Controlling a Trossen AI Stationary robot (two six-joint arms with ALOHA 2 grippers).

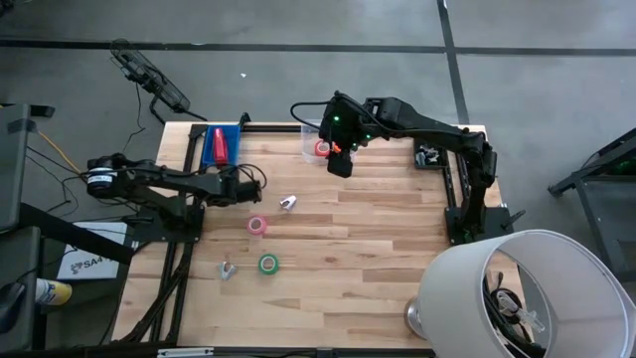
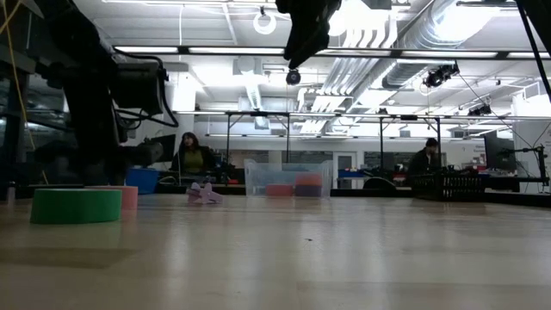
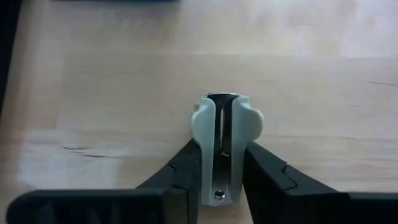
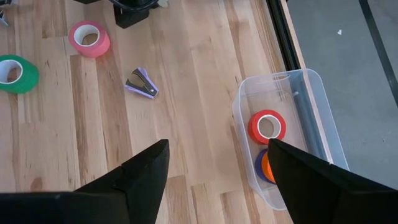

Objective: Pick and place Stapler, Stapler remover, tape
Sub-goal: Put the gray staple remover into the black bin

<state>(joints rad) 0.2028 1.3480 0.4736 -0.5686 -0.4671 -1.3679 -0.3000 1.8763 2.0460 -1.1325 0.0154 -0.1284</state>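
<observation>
L gripper (image 3: 219, 180) clamped on staple remover (image 3: 221, 143) | R gripper (image 4: 214, 171) apart, above tape bin (image 4: 298, 93)

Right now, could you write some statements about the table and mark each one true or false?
1. The left end effector grips a staple remover. True.
2. The right end effector holds a tape roll. False: it is open and empty.
3. The red tape lies in the clear bin. True.
4. The stapler lies in the clear bin. False: it lies in the blue tray.
</observation>
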